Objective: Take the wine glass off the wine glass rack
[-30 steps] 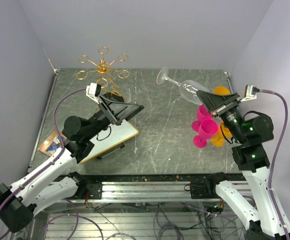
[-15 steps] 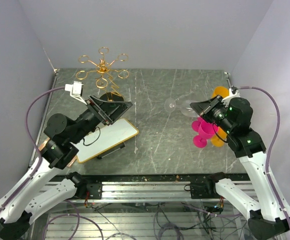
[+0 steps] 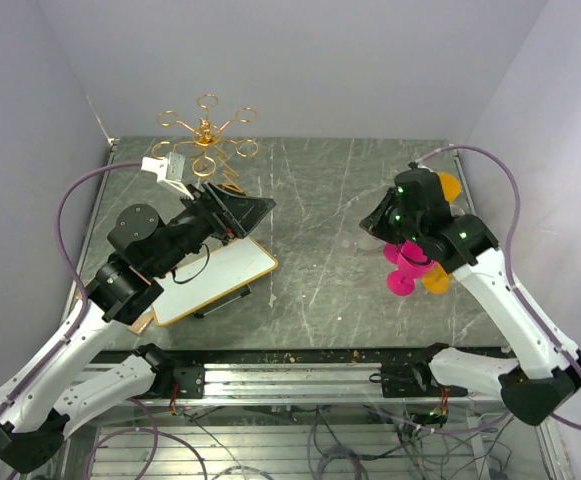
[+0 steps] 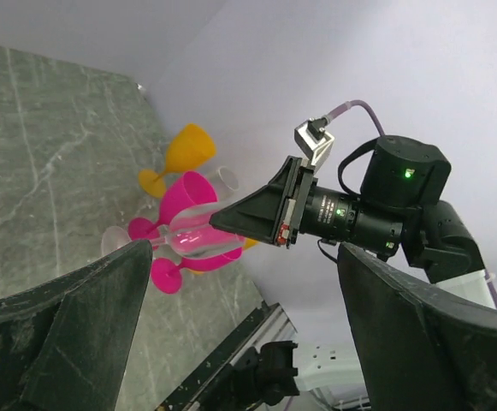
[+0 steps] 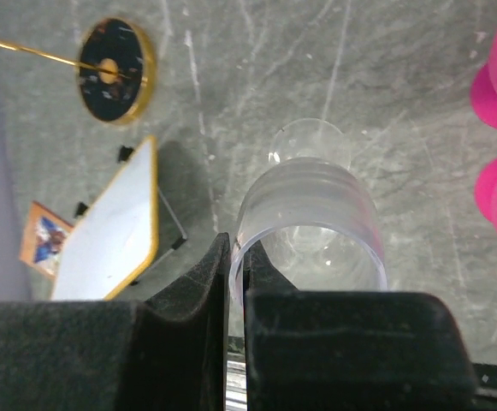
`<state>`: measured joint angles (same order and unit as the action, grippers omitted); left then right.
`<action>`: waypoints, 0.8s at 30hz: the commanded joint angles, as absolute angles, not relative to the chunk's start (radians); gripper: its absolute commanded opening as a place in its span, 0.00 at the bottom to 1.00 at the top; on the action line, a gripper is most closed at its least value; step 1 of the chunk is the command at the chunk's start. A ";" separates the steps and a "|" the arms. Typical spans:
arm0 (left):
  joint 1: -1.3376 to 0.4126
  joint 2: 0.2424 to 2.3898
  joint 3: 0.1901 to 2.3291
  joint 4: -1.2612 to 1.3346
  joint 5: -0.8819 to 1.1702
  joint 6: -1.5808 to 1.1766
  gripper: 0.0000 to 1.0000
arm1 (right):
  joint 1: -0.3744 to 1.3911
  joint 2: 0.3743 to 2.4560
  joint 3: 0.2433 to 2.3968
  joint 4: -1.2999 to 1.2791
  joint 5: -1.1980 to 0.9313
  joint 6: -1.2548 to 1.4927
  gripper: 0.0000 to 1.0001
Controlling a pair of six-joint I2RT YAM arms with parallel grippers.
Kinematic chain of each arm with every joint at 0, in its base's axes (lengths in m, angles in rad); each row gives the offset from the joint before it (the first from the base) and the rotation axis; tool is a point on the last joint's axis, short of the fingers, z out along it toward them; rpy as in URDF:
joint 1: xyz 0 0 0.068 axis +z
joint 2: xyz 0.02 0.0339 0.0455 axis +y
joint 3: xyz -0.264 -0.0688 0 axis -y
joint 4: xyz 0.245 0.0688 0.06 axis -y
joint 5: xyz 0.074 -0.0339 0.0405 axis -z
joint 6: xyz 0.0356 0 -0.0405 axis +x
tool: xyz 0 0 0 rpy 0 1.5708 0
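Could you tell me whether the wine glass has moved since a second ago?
Yes: the wine glass swung down and nearer, now beside the pink cups.

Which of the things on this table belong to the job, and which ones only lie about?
For the job:
- wine glass, gripped at its rim by the right claw
- wine glass rack, no glass on it

Lying about:
- pink goblets
- orange goblet
- whiteboard
- small picture card
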<state>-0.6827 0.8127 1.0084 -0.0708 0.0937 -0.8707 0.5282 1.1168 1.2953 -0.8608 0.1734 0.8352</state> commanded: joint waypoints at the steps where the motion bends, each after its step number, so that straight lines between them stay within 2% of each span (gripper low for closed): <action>1: -0.687 0.814 1.067 -0.098 0.033 -0.791 0.99 | 0.580 1.198 1.378 -1.047 0.319 0.859 0.00; 12: -0.686 0.791 1.083 -0.123 0.018 -0.749 0.99 | 0.609 1.364 1.325 -1.032 0.399 0.944 0.00; 24: -0.686 0.761 1.074 -0.129 0.025 -0.746 0.99 | 0.625 1.361 1.267 -0.925 0.474 0.965 0.00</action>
<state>-0.6827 0.7647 1.0687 -0.1474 0.0372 -0.7589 0.6193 1.3758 1.2636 -0.9829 0.4145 0.9485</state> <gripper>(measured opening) 0.990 0.034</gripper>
